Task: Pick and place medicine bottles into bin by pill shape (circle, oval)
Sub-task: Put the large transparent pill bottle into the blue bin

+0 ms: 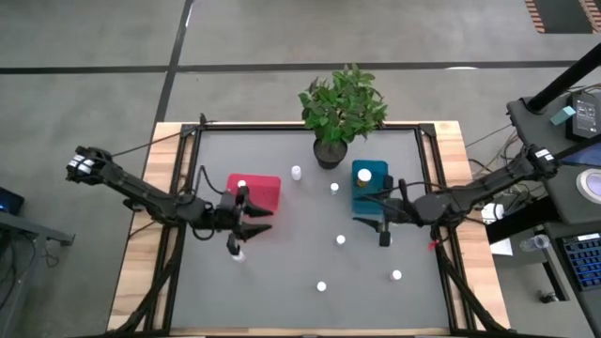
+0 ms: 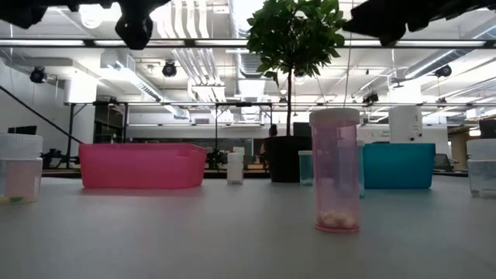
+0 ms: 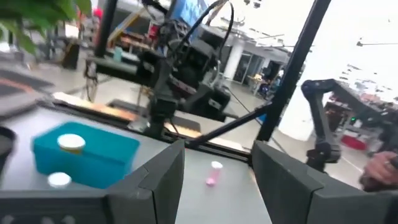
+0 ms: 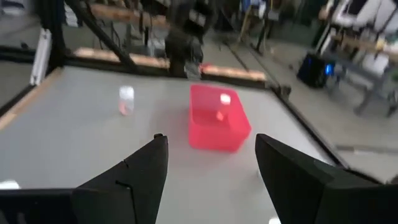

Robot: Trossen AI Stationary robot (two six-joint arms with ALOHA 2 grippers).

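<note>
The red bin (image 1: pixel 261 191) stands left of centre and holds a white-capped bottle (image 1: pixel 242 185). The teal bin (image 1: pixel 368 188) stands right of centre with a bottle cap (image 1: pixel 364 175) showing in it. Loose bottles stand upright on the grey mat (image 1: pixel 297 173) (image 1: pixel 334 189) (image 1: pixel 341 240) (image 1: pixel 321 286) (image 1: pixel 396 276) (image 1: pixel 237 252). My left gripper (image 1: pixel 255 218) is open and empty just near of the red bin, facing the teal bin (image 3: pixel 84 155). My right gripper (image 1: pixel 374 221) is open and empty near of the teal bin, facing the red bin (image 4: pixel 217 118).
A dark pot with a green plant (image 1: pixel 338 113) stands at the far edge between the bins. A dark frame (image 1: pixel 427 141) runs round the mat. In the low view a pink-tinted bottle (image 2: pixel 335 170) stands closest, upright on its base.
</note>
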